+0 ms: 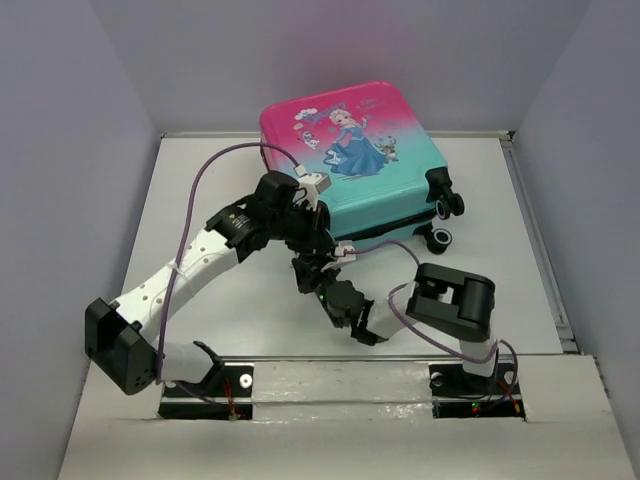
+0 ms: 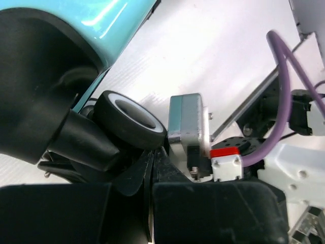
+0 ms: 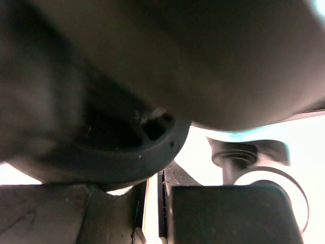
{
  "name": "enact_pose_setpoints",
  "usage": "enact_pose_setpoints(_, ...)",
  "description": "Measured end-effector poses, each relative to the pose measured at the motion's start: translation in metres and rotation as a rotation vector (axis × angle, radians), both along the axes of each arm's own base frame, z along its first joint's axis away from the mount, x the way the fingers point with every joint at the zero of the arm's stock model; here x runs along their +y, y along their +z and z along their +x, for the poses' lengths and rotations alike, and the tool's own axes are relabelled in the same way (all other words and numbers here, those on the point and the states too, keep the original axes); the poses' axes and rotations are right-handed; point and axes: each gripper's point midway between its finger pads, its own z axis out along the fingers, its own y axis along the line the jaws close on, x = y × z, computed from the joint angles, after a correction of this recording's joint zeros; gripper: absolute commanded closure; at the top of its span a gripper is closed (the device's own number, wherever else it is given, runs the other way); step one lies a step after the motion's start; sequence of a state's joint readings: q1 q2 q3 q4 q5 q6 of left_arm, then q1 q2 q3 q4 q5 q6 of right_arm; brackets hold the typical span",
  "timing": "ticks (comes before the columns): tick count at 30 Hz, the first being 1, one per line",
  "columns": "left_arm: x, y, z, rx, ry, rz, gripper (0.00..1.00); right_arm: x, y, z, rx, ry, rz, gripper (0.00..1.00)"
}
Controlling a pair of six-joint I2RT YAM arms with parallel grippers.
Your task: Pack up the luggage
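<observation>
Top external, closed luggage (image 1: 385, 195), princess print (image 1: 350, 140), lettering (image 1: 368, 103) illegible

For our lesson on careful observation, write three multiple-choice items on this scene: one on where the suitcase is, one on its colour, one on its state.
1. Where on the table is the suitcase?
A) near left corner
B) far middle
C) hanging off the right edge

2. What colour is its shell?
A) pink fading to teal
B) all black
C) yellow

3. What state is it in?
A) open, lid up
B) standing upright
C) closed, lying flat

Answers:
1 B: the top view shows it at the far side, about midway across.
2 A: the shell is pink at its far end and teal nearer.
3 C: the printed side faces up and no lining shows.
</observation>
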State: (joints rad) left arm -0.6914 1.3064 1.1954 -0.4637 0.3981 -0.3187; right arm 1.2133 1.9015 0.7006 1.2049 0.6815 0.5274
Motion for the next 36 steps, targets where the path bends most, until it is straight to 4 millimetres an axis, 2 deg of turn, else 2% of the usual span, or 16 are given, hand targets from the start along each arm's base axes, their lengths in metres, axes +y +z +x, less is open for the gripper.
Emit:
enact_pose_setpoints(5, 0.016, 0.0, 0.01, -0.001, 0.065, 0.06, 0.94, 0.029, 0.003, 0.02, -0.005, -0.065, 0.11, 0.9)
enact_pose_setpoints(6, 0.018, -0.001, 0.011, 0.002, 0.074, 0.062, 0.92, 0.032, 0.003, 0.023, -0.005, -0.072, 0.121, 0.66)
enact_pose_setpoints(8, 0.017, 0.0, 0.011, 0.004, 0.077, 0.06, 0.77, 0.032, 0.003, 0.022, -0.004, -0.07, 0.133, 0.41)
enact_pose_setpoints(9, 0.017, 0.0, 0.012, 0.002, 0.078, 0.058, 0.66, 0.035, 0.006, 0.017, -0.001, -0.036, 0.153, 0.27)
enact_pose_setpoints(10, 0.015, 0.002, 0.014, -0.01, 0.082, 0.051, 0.4, 0.037, 0.006, 0.005, 0.002, 0.01, 0.155, 0.24)
enact_pose_setpoints(13, 0.004, 0.017, 0.021, -0.054, 0.076, -0.017, 0.12, 0.026, -0.002, -0.037, 0.031, 0.133, 0.112, 0.17)
enact_pose_setpoints(15, -0.003, 0.03, 0.02, -0.108, 0.063, -0.048, 0.01, 0.014, -0.009, -0.061, 0.048, 0.194, 0.071, 0.14)
enact_pose_setpoints(16, -0.004, 0.038, 0.022, -0.14, 0.066, -0.065, 0.01, 0.005, -0.01, -0.073, 0.061, 0.226, 0.04, 0.12)
enact_pose_setpoints(18, -0.001, 0.061, 0.032, -0.235, 0.105, -0.108, 0.01, -0.011, -0.005, -0.079, 0.08, 0.239, -0.005, 0.1)
enact_pose_setpoints(20, 0.01, 0.086, 0.036, -0.328, 0.16, -0.149, 0.01, -0.023, 0.017, -0.081, 0.081, 0.241, -0.006, 0.08)
enact_pose_setpoints(23, 0.04, 0.111, 0.031, -0.44, 0.268, -0.198, 0.03, -0.038, 0.037, -0.082, 0.094, 0.232, -0.038, 0.02)
enact_pose_setpoints(25, 0.064, 0.113, 0.021, -0.476, 0.35, -0.224, 0.08, -0.047, 0.048, -0.082, 0.1, 0.22, -0.096, 0.01)
enact_pose_setpoints(26, 0.077, 0.107, 0.016, -0.492, 0.4, -0.239, 0.1, -0.052, 0.052, -0.082, 0.101, 0.213, -0.142, 0.0)
enact_pose_setpoints(29, 0.095, 0.078, 0.01, -0.469, 0.484, -0.244, 0.17, -0.058, 0.065, -0.073, 0.089, 0.188, -0.254, 0.0)
enact_pose_setpoints(35, 0.106, -0.041, 0.007, -0.272, 0.569, -0.092, 0.24, -0.072, 0.104, -0.021, 0.046, 0.073, -0.431, 0.0)
enact_pose_setpoints(36, 0.106, -0.054, 0.006, -0.248, 0.571, -0.07, 0.24, -0.072, 0.108, -0.013, 0.043, 0.056, -0.446, 0.0)
